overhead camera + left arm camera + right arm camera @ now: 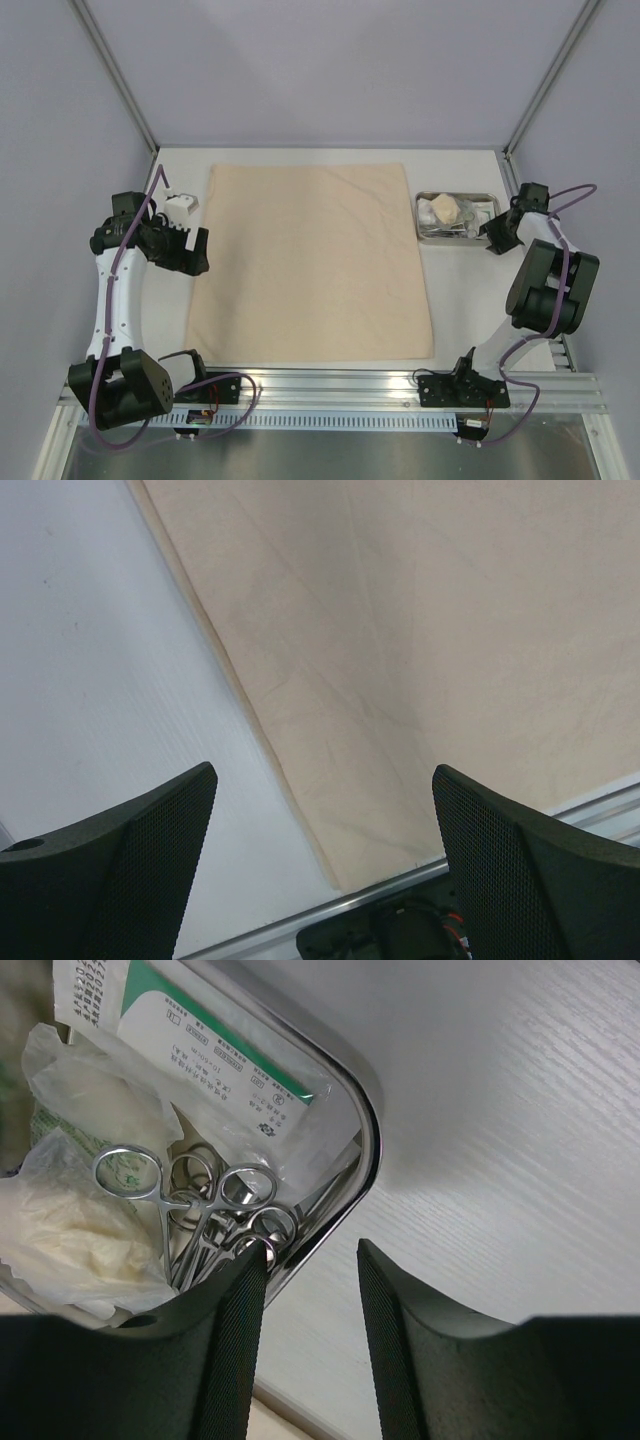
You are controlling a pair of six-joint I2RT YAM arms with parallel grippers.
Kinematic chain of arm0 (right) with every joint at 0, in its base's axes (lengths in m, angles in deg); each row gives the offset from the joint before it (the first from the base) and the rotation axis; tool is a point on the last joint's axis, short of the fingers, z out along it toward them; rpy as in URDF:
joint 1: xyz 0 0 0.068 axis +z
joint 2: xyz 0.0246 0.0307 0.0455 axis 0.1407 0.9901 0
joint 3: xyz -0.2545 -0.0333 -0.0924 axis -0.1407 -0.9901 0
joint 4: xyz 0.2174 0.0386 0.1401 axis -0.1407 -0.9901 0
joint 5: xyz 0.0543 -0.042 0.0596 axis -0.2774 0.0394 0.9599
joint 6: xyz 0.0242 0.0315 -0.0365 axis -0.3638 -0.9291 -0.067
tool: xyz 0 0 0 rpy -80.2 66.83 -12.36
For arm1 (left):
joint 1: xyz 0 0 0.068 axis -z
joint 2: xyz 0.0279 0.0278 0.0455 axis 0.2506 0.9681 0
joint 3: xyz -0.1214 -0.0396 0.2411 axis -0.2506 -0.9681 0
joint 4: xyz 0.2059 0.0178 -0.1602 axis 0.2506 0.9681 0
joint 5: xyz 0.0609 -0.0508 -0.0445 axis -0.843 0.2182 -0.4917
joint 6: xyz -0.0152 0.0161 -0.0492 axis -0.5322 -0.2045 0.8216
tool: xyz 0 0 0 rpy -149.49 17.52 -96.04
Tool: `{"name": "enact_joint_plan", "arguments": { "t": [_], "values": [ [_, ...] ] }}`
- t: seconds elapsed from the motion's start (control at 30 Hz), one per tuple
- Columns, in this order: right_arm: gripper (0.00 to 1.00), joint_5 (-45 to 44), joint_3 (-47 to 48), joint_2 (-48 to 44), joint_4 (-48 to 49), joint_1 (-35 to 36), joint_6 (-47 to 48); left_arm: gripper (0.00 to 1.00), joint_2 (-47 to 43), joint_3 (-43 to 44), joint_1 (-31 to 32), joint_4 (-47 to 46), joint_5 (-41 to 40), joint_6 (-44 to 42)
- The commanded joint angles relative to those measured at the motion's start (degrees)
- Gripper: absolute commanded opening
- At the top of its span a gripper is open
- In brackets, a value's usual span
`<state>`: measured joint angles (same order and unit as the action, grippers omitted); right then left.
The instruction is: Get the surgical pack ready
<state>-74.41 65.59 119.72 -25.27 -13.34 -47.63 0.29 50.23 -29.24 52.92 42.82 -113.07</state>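
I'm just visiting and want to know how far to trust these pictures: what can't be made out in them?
Top view: what lies in the steel tray is too small to tell apart.
Right wrist view: the clamps have their tips hidden under bagged gauze and the right arm's jaws; the white packet is cut off by the top edge.
Left wrist view: only two edges of the tan cloth show; the frame cuts off the rest.
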Motion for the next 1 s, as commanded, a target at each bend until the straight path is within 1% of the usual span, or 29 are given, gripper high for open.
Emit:
{"name": "enact_joint_plan", "arguments": {
  "t": [0.0,0.1,0.27,0.37,0.63,0.73,0.77,0.83,0.87,0.97],
  "values": [
    [0.44,-1.7,1.0,1.5,3.0,0.1,-2.9,0.98,-0.2,-0.2,-0.1,-1.5,0.7,0.0],
    [0.44,-3.8,1.2,1.9,3.5,0.1,-4.2,0.98,-0.1,0.0,-0.1,-1.3,0.4,-0.1],
    [0.44,-4.5,2.5,3.7,4.1,0.1,-5.7,0.98,-0.2,-0.1,-0.1,-1.2,0.1,-0.2],
    [0.42,-4.2,2.2,5.0,4.4,0.1,-6.1,0.98,-0.2,-0.1,-0.1,-1.2,0.0,-0.1],
    [0.37,-5.2,-0.1,4.7,5.9,0.0,-6.4,0.98,-0.2,0.0,-0.1,-1.1,-0.3,-0.3],
    [0.32,-5.2,0.0,4.7,5.9,0.1,-6.2,0.98,-0.2,0.1,-0.1,-1.1,-0.3,-0.2],
    [0.28,-5.2,0.2,4.8,5.9,0.1,-6.1,0.98,-0.2,0.1,-0.1,-1.2,-0.3,-0.2],
    [0.24,-5.0,0.3,5.0,5.8,0.1,-6.2,0.98,-0.1,0.1,-0.1,-1.3,-0.3,0.0],
    [0.20,-4.8,0.3,5.1,5.9,0.1,-6.1,0.98,-0.2,0.0,-0.1,-1.3,-0.2,-0.1],
    [0.15,-4.4,0.3,5.3,5.9,0.1,-6.3,0.98,-0.1,0.0,-0.2,-1.2,0.0,-0.1]
  ]
}}
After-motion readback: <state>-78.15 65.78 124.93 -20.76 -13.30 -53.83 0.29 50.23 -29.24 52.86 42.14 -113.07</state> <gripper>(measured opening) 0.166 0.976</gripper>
